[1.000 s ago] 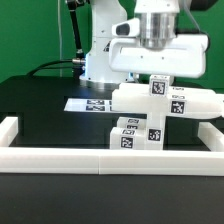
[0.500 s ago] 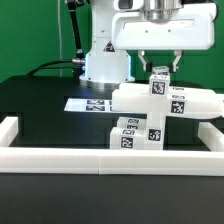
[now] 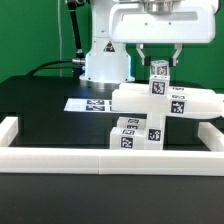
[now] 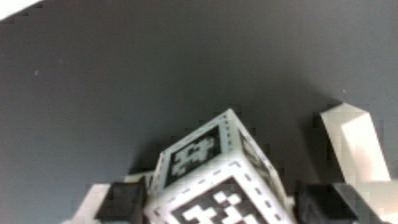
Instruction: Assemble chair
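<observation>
chair (image 3: 160, 105) on table (image 3: 40, 100), behind border wall (image 3: 100, 158) | marker board (image 3: 90, 103) at its left (exterior view)

The black table (image 3: 40, 105) carries the marker board (image 3: 88, 103) and the chair (image 3: 150, 110) parts.

A robotics lab test bench: a black matte tabletop (image 3: 45, 105) fenced by a low white border wall (image 3: 60, 158), a flat white marker board (image 3: 88, 103) on it, green backdrop (image 3: 30, 35) behind the tabletop.
</observation>
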